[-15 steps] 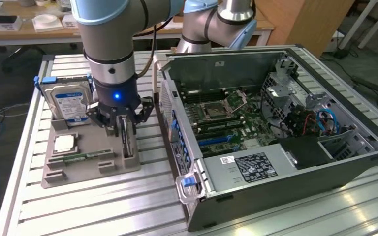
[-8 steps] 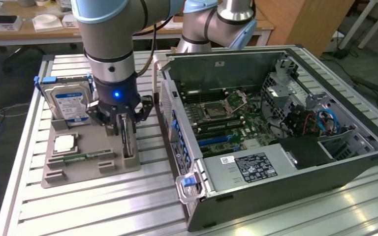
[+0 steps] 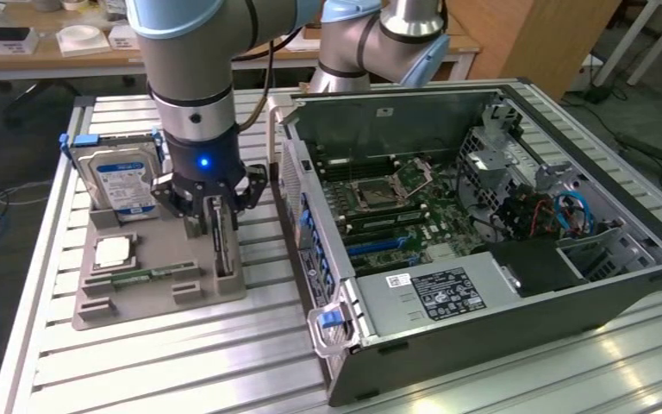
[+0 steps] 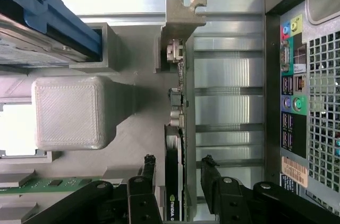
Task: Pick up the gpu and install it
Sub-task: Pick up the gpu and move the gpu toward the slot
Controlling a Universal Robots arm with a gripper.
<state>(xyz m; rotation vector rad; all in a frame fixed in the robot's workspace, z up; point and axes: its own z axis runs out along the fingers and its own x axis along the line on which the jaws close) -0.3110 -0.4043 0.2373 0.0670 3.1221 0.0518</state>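
Spanning the exterior view, a slatted aluminium table (image 3: pixel 135 362) carries everything. An open computer case (image 3: pixel 607 302) lies on its side from the centre toward four o'clock, with its motherboard (image 3: pixel 395 203) exposed. The robot arm (image 3: pixel 193 69) hangs from eleven o'clock. Below it, toward eight o'clock, sits a grey printed holder tray (image 3: pixel 193 297). A blue-labelled hard drive (image 3: pixel 124 181) stands upright at the tray's eleven o'clock corner. The gpu (image 3: pixel 227 250) (image 4: pixel 173 181) stands on edge in a slot along the tray's three o'clock side, and its metal end bracket (image 4: pixel 183 17) shows in the wrist view. The gripper (image 3: pixel 218 220) (image 4: pixel 178 161) straddles the card, released, with one finger on each side and a gap on both. A CPU (image 3: pixel 114 251) and a green memory stick (image 3: pixel 147 277) lie toward the tray's nine o'clock side.
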